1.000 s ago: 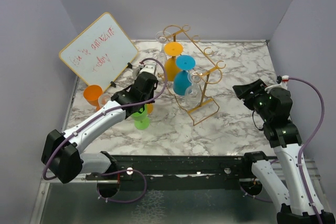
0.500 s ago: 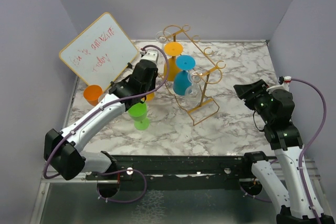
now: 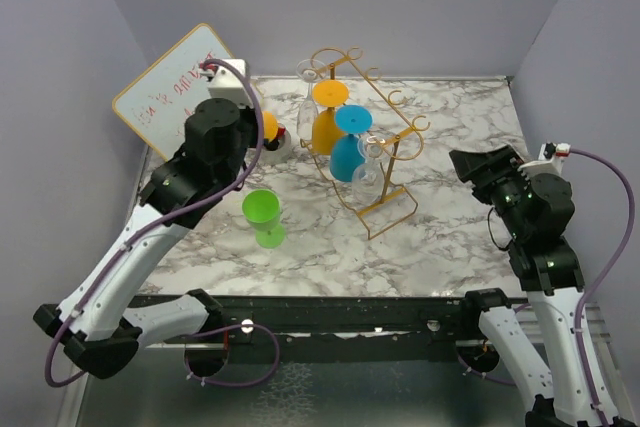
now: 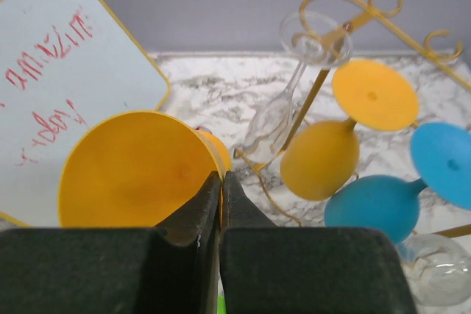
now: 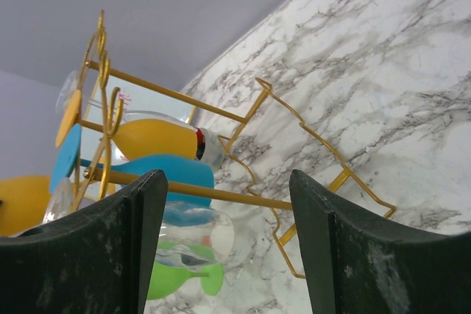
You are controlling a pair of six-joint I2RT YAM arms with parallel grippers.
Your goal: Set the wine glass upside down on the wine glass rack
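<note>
1. Left wrist view, left gripper (image 4: 221, 185): jaws pressed together, apparently pinching the rim of the orange wine glass (image 4: 136, 174). The stem itself is hidden behind the bowl, and the open mouth faces the camera.
2. Orange wine glass, location: held aloft to the left of the wine glass rack (image 4: 315, 90), near it but not touching.
3. Handling (judged): opaque, likely plastic, so light, stiff and smooth-walled. The thin rim is the proper hold, though the glass may swivel in the pinch. The foot must slide onto the rack's rails with the bowl down.
4. Right gripper (image 5: 232, 255): fingers spread wide, holding nothing, well apart to the right of the rack.
5. Hanging inverted on the rack: second orange glass (image 4: 320, 159), blue glass (image 4: 375, 207), clear glass (image 4: 272, 119).
6. Green wine glass (image 3: 262, 212): upright on the marble table (image 3: 450, 117), left of the rack, toward the arm bases.
7. Whiteboard (image 4: 59, 71): propped far left of the rack.
</note>
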